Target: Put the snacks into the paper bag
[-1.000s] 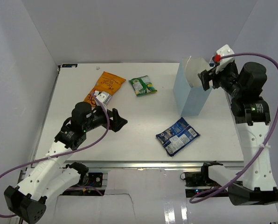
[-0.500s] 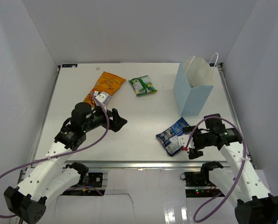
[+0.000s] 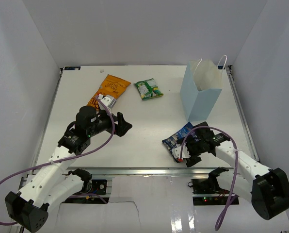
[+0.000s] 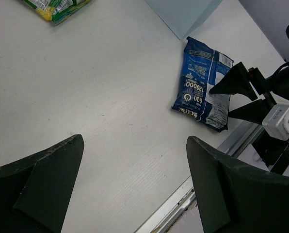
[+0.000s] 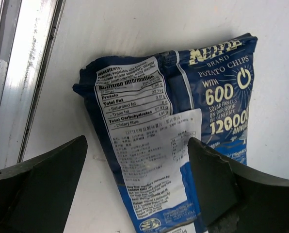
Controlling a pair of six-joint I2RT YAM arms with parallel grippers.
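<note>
A blue-and-white chip packet [image 3: 178, 137] lies flat near the table's front right. My right gripper [image 3: 185, 152] is low over its near end. In the right wrist view the packet [image 5: 173, 145] lies label side up between the wide-apart jaws of this gripper [image 5: 137, 143], which is open and not pressing on it. The light-blue paper bag [image 3: 201, 94] stands upright behind it, mouth open. An orange chip bag [image 3: 111, 89] and a green packet [image 3: 149, 89] lie at the back. My left gripper [image 3: 121, 125] hovers open over bare table, left of centre, holding nothing [image 4: 135, 141].
The table's front rail [image 4: 217, 155] runs just in front of the blue packet [image 4: 202, 92]. The white side walls close in on both sides. The bag's cord handle [image 3: 223, 62] sticks up at its right rim.
My right arm has come down from the paper bag's mouth to the front of the table and now straddles the blue packet. The left arm has barely moved.
</note>
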